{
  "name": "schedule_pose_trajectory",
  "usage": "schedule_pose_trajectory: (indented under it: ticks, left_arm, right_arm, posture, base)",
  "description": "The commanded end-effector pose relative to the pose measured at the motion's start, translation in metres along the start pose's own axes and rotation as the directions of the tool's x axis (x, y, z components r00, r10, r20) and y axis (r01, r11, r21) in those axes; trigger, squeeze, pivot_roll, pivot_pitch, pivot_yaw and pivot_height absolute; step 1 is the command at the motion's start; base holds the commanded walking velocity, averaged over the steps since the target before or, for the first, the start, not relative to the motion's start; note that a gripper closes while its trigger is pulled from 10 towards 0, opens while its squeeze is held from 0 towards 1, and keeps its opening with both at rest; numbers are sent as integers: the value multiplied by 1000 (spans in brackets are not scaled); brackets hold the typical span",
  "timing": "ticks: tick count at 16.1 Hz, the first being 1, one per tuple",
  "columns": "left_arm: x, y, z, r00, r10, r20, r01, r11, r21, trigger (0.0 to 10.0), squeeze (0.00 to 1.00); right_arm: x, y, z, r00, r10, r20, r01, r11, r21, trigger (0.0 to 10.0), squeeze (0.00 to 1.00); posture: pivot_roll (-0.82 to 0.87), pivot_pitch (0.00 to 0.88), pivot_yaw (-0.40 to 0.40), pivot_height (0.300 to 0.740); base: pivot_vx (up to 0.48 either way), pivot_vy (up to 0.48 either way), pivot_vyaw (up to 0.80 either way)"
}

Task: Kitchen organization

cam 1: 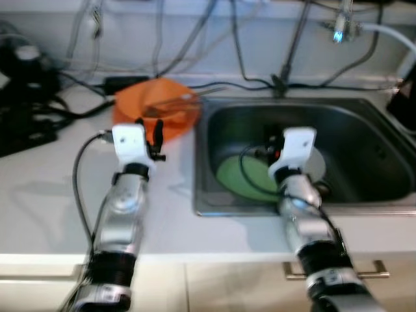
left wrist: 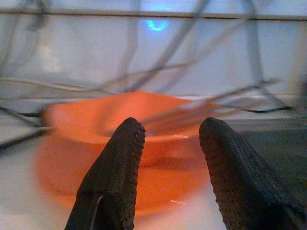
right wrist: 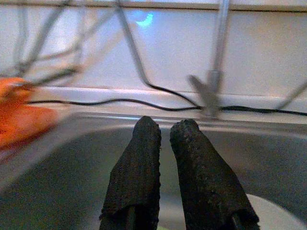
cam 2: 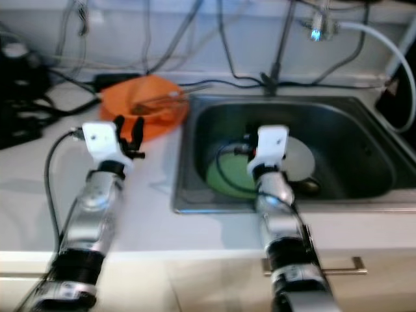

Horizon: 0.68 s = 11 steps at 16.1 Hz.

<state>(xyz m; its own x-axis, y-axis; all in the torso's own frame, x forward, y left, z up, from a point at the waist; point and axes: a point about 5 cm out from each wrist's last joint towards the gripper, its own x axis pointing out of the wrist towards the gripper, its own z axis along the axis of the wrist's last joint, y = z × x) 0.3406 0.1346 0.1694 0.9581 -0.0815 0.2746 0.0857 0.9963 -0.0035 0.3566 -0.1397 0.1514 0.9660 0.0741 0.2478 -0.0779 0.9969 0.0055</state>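
Meanwhile, the left gripper [cam 1: 155,138] hovers, fingers [left wrist: 115,167] spread wide, just short of the orange bowl [cam 1: 159,114] at the counter's [cam 1: 45,195] back edge beside the sink [cam 1: 364,201]; a utensil [cam 1: 179,102] lies across it, handle toward the sink. The right gripper [right wrist: 165,139], fingers nearly closed and empty, hangs over the sink's green plate [cam 1: 231,179]. The left arm looks nearer the bowl.

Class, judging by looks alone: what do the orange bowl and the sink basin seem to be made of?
Orange bowl: probably plastic, given its uniform bright colour and soft sheen, though blur leaves this open. Sink basin: looks like stainless steel, grey and brushed, with dull reflections.
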Motion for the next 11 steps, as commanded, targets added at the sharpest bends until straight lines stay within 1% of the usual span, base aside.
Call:
schedule_pose_trajectory:
  ticks: [1, 2, 5, 7, 11]
  left_arm:
    - [1, 4, 5, 1000, 7, 22, -7, 1000, 12, 10000, 0]
    - [1, 4, 6, 1000, 6, 22, -7, 1000, 12, 10000, 0]
    - [2, 4, 6, 1000, 5, 23, -5, 1000, 9, 10000, 0]
    - [2, 4, 6, 1000, 4, 22, -4, 1000, 10, 10000, 0]
    - [1, 5, 4, 1000, 0, 15, 0, 1000, 12, 10000, 0]
  right_arm:
    - [-1, 1, -1, 1000, -2, 0, 2, 1000, 9, 10000, 0]
    - [-2, 1, -1, 1000, 4, 1, -4, 1000, 0, 10000, 0]
    - [-2, 2, -1, 1000, 9, 3, -9, 1000, 7, 10000, 0]
    - [-1, 2, -1, 1000, 10, 1, -10, 1000, 3, 10000, 0]
    - [-2, 1, -3, 1000, 6, -5, -6, 1000, 8, 10000, 0]
  posture:
    - [112, 34, -4, 740]
    - [112, 34, -4, 740]
    - [112, 32, -5, 740]
    - [113, 32, -5, 740]
    - [112, 29, -3, 740]
  base:
    - [0, 0, 0]
    - [0, 0, 0]
    - [0, 0, 642]
    - [0, 0, 425]
    - [0, 0, 0]
